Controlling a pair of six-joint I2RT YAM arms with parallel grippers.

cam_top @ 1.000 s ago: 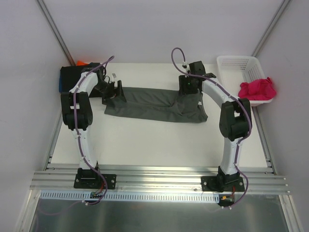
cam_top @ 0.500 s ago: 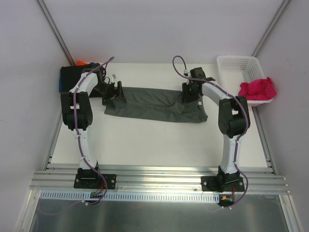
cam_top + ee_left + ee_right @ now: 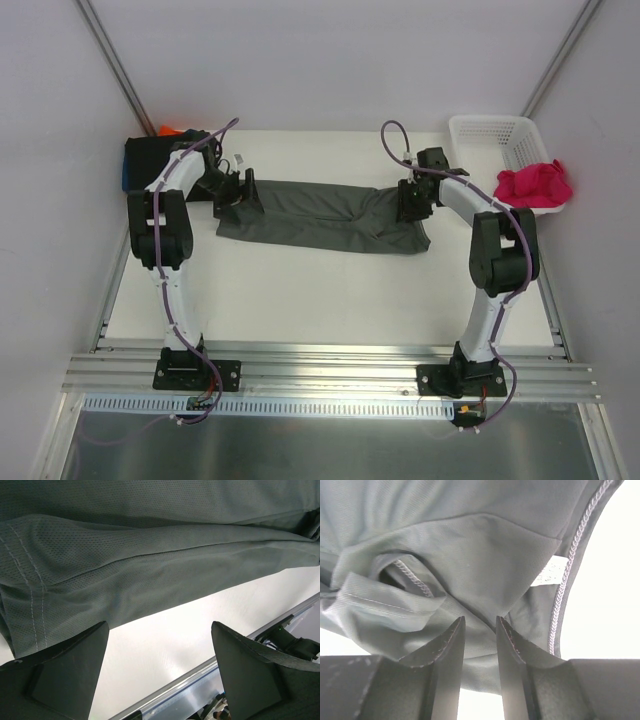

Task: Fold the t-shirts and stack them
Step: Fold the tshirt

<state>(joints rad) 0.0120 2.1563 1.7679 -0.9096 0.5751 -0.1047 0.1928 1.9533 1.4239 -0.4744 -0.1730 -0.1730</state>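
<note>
Ref. landmark = dark grey t-shirt [image 3: 320,215]. It lies spread lengthwise across the far half of the counter [image 3: 330,290], as a long band with wrinkles and loose folds, not yet folded square.

L end effector [image 3: 245,195]: at the shirt's left end, just over the edge of the cloth. Wrist cam shows both fingers [image 3: 65,675] spread wide with nothing between them, so it is released. The shirt's stitched hem runs just beyond the finger tips, and bare counter shows on the near side of the shirt's edge.

R end effector [image 3: 408,203]: at the shirt's right end, on its far corner. Wrist cam shows the fingers [image 3: 445,665] drawn in to a narrow slit with a ridge of grey cloth running into it. I read this as still part open over a fold of the shirt. A bunched sleeve opening sits left of the grip. A white label [image 3: 547,572] and a stitched seam [image 3: 575,545] sit right of it.

Other shirts:
- The magenta-pink t-shirt [image 3: 535,185] is crumpled and hangs over the near rim of the white basket [image 3: 490,130], well off the grey shirt's right end.
- The black t-shirt [image 3: 145,155] is past the grey shirt's left end, behind the L arm.
- An orange t-shirt [image 3: 168,130] shows at the far side of the black one, and a blue t-shirt [image 3: 124,175] at its left edge. Both are mostly hidden, so I cannot tell their fold state.
</note>
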